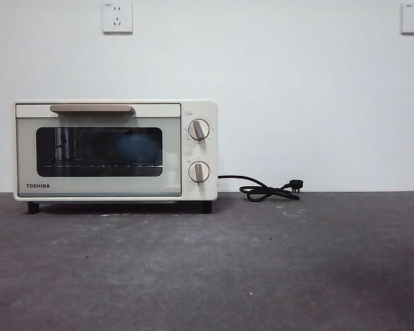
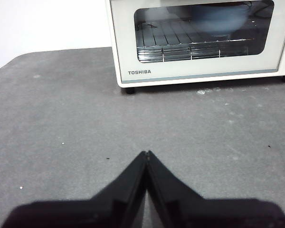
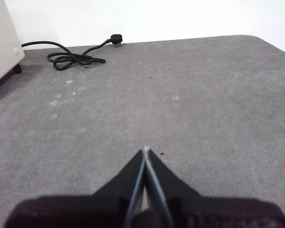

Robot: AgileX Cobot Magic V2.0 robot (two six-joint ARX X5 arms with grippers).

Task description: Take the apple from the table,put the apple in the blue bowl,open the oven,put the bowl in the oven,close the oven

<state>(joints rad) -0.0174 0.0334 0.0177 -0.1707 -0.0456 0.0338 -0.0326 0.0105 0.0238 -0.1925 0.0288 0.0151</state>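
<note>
The cream Toshiba oven (image 1: 115, 149) stands at the back left of the dark grey table (image 1: 262, 269), its glass door closed under the beige bar handle (image 1: 91, 108). Through the glass the blue bowl (image 1: 138, 146) shows dimly on the wire rack; the left wrist view also shows the bowl (image 2: 218, 19) inside the oven (image 2: 199, 71). The apple is hidden from view. My left gripper (image 2: 147, 153) is shut and empty, low over bare table in front of the oven. My right gripper (image 3: 146, 149) is shut and empty over bare table right of the oven.
The oven's black cord (image 1: 269, 189) lies coiled on the table right of the oven by the white wall; the right wrist view shows the cord (image 3: 73, 58) too. Two wall sockets (image 1: 117, 17) sit high on the wall. No arm shows in the front view.
</note>
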